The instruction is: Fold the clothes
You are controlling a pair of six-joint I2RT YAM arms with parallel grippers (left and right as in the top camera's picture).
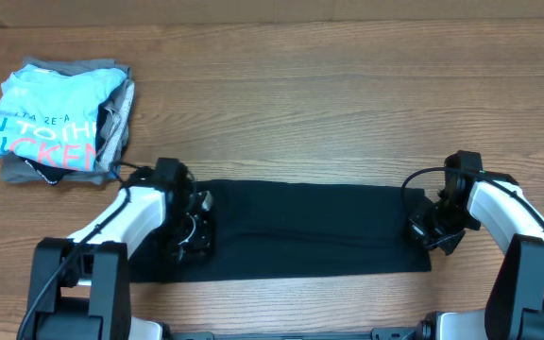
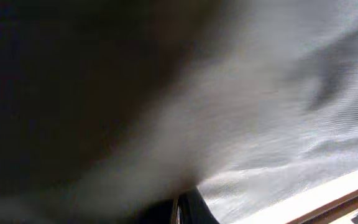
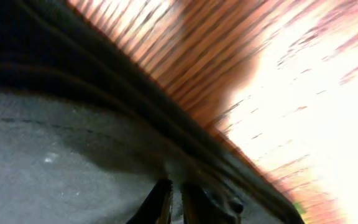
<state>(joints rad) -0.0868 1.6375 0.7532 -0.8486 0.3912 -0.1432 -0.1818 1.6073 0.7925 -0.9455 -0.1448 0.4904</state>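
Though well apart, left pincer [image 1: 191, 242], right pincer [image 1: 427, 230] low on T-shirt [image 1: 310, 229] ends.

My overhead view is bright, even and sharp. Both wrist views are smeared: the left dim, the clothes [image 2: 260, 124] a grey haze; the right glares white across the desk [image 3: 197, 62].

so the black T-shirt [image 1: 300, 227] is lying flat on the wooden table [image 1: 348, 94], down near the front edge, folded into one long narrow band that runs left to right. Plain black, soft fabric, a few shallow creases along its length, long edges pretty straight. Up close from the left wrist it fills almost the whole view and looks greyish where the light hits. The right wrist view is blurry: dark edge slanting across the wood.
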